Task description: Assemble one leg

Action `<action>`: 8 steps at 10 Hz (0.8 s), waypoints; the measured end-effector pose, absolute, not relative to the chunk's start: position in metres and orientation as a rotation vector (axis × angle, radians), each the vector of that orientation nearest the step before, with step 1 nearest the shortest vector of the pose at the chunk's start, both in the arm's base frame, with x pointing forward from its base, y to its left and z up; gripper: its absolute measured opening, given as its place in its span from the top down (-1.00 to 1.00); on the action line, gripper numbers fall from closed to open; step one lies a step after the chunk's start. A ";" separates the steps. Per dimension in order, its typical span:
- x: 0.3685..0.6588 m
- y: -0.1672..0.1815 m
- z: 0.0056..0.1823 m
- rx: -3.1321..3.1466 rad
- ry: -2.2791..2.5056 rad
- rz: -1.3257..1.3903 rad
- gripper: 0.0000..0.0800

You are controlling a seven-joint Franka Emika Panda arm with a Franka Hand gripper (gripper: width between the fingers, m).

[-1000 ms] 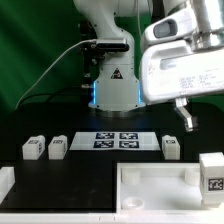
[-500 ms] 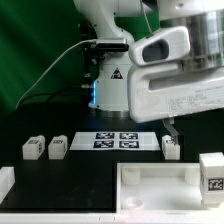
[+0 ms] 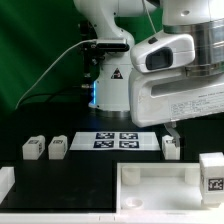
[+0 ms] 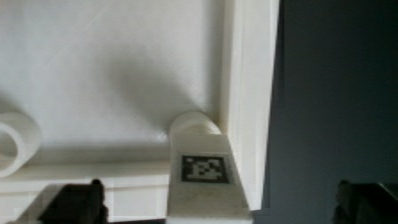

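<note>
Several white legs with tag markers lie on the black table in the exterior view: two at the left and one beside the marker board. Another stands upright in the white tray's corner at the far right. My gripper hangs above the leg in the tray's corner; only a dark fingertip shows under the big white hand. In the wrist view my gripper is open, with its dark fingers far apart. A tagged white leg shows between them, upright in the tray's corner.
The large white tray-like piece with a raised rim lies at the front. A small white part sits at the exterior view's front left. The robot base and a green backdrop stand behind. A round white shape shows in the wrist view.
The arm has moved toward the exterior view's left and come down. The gripper now hangs over the leg in the tray's corner. The parts on the table have not moved.
</note>
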State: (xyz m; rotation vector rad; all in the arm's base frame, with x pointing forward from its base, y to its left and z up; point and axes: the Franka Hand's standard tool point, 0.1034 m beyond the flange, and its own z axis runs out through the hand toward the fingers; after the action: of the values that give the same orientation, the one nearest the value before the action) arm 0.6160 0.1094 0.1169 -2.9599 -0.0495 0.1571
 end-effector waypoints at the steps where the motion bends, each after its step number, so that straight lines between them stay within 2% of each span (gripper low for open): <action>1: 0.623 0.108 0.114 -2.976 0.036 0.180 -0.62; 3: 0.634 0.108 0.107 -2.983 0.083 0.122 -0.62; 5: 0.632 0.112 0.093 -2.991 0.085 0.037 -0.62; 8: 0.631 0.124 0.087 -2.991 0.135 0.034 -0.62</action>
State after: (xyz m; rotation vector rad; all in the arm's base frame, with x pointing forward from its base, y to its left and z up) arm 0.6312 0.1237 0.0870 -2.9908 0.1349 0.0344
